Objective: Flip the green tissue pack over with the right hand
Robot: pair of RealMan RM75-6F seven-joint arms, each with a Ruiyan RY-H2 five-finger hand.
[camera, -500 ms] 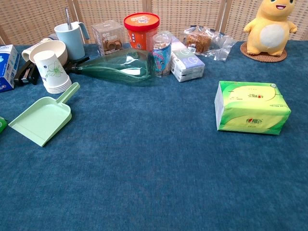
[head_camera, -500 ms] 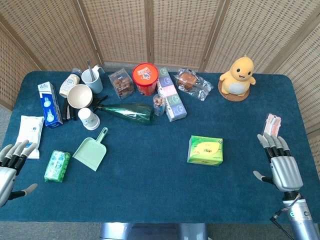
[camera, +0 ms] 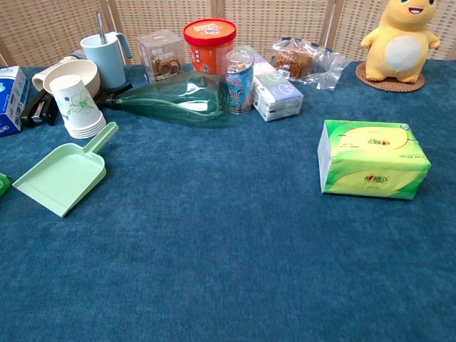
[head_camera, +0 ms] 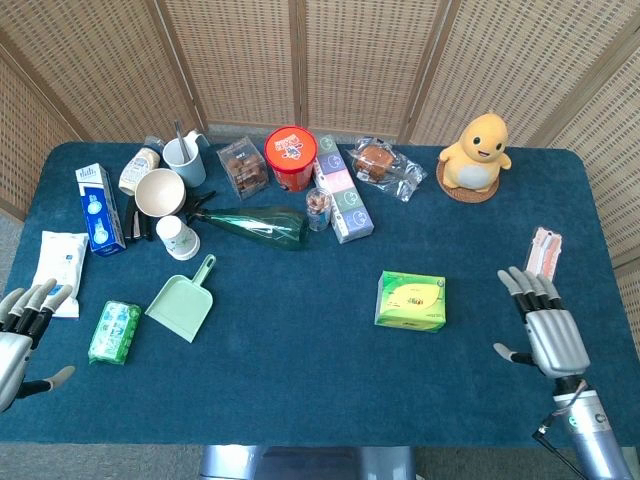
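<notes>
You're looking at a worktop (head_camera: 300, 380) covered in deep blue carpet-like cloth, with woven rattan screens (head_camera: 330, 60) folded around the back and sides, and daylight falling on them. The green tissue pack (head_camera: 411, 300) lies flat on the cloth right of centre, printed face up, well apart from everything else. Your right hand (head_camera: 545, 330) is near the front right edge, palm down, fingers (head_camera: 527, 288) spread and straight, holding nothing, to the right of the pack and not touching it. Your left hand (head_camera: 20, 335) sits at the front left corner, fingers apart too, empty, just below a white packet (head_camera: 58, 265).

Along the back: a yellow plush toy (head_camera: 476, 152) on a round coaster, a wrapped pastry (head_camera: 385, 168), a red-lidded tub (head_camera: 290, 157), and a green glass bottle (head_camera: 255, 225) lying on its side. On the left, a pale green dustpan (head_camera: 184, 303) rests flat, beside a small green packet (head_camera: 114, 331). The chest view shows neither hand.
</notes>
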